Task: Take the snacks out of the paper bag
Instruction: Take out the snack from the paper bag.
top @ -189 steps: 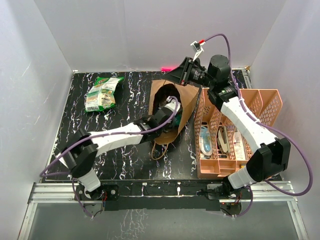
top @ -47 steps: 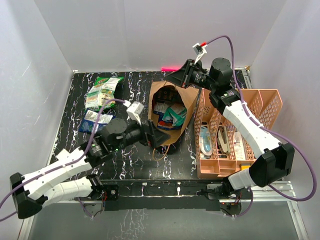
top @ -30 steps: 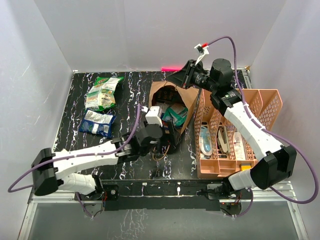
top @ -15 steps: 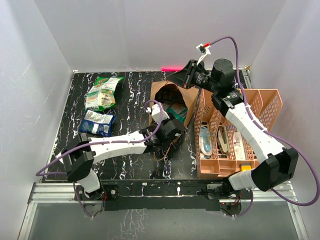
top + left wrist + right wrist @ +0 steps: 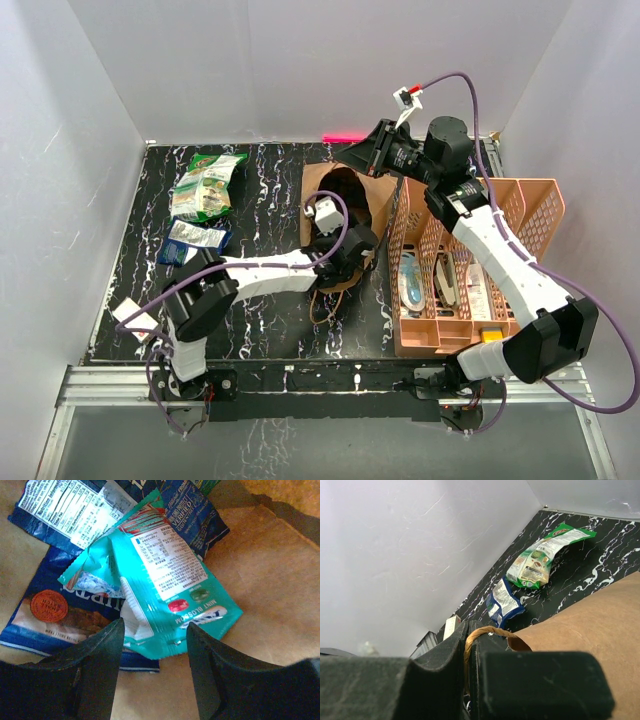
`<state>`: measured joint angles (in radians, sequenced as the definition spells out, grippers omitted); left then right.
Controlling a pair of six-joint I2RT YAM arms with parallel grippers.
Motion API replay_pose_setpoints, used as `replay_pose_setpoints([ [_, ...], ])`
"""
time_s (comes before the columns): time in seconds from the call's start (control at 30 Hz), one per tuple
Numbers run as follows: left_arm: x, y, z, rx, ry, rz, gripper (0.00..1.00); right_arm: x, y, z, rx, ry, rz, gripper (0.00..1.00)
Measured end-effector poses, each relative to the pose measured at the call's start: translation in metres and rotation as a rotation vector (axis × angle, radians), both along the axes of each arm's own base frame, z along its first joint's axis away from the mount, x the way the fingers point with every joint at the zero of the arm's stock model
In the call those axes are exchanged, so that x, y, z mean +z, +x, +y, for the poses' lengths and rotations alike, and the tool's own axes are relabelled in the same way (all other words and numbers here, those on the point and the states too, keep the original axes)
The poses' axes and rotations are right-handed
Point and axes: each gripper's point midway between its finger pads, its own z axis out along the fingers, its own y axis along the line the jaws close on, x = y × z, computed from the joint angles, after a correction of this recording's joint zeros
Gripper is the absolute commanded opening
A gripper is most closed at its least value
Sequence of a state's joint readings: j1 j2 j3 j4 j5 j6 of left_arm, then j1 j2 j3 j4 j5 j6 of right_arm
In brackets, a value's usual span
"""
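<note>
Fingers (image 5: 100, 652) of the left gripper (image 5: 155, 627) stand apart inside the paper bag (image 5: 270, 580), straddling the near edge of a teal packet (image 5: 170, 580) lying on blue packets (image 5: 45, 615). The right gripper (image 5: 469, 635) is clamped on the handle (image 5: 490, 629) of the bag, which stands centrally near the tabletop's (image 5: 260, 170) far edge; two packets (image 5: 207, 185) lie by its far-left corner.

Soft, even light fills the white enclosure (image 5: 300, 70) overhead, shadows faint. Inside the paper bag (image 5: 280, 605), warmer and dimmer; glare whitens the teal packet (image 5: 170, 575) toward nine o'clock; fingers (image 5: 85, 680) of the left gripper (image 5: 155, 627) at six o'clock sit dark, blurred.
</note>
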<state>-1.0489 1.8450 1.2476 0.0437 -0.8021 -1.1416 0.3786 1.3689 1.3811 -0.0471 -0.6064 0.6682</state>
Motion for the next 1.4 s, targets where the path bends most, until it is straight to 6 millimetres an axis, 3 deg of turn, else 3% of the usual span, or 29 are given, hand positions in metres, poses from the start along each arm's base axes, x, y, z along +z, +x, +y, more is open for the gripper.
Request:
replay_pose_setpoints([
  [0.1,-0.011,0.006,-0.003,-0.002,0.025,-0.010,0.63,0.001,-0.001,0.000,0.002,-0.002,0.004,0.08],
  [0.23,-0.018,0.013,-0.005,-0.004,0.038,-0.019,0.62,0.000,-0.002,-0.001,0.001,-0.005,0.008,0.08],
  [0.5,-0.014,0.035,-0.014,-0.026,0.027,-0.045,0.19,-0.002,-0.006,-0.003,-0.006,-0.015,0.023,0.08],
  [0.67,-0.009,0.040,-0.014,-0.059,0.036,-0.066,0.00,-0.001,-0.007,-0.005,-0.014,-0.020,0.017,0.08],
  [0.77,-0.003,0.034,-0.011,-0.095,0.040,-0.076,0.00,0.002,-0.008,-0.007,-0.022,-0.019,0.009,0.08],
  [0.93,0.027,0.013,0.004,-0.165,0.015,-0.089,0.00,0.007,-0.010,-0.009,-0.031,-0.016,-0.005,0.08],
  [1.23,0.123,-0.041,0.026,-0.365,-0.139,-0.162,0.00,0.007,-0.009,-0.009,-0.033,-0.020,-0.028,0.08],
  [1.4,0.148,-0.062,0.032,-0.467,-0.156,-0.182,0.00,0.001,-0.008,-0.009,-0.032,-0.023,-0.032,0.08],
])
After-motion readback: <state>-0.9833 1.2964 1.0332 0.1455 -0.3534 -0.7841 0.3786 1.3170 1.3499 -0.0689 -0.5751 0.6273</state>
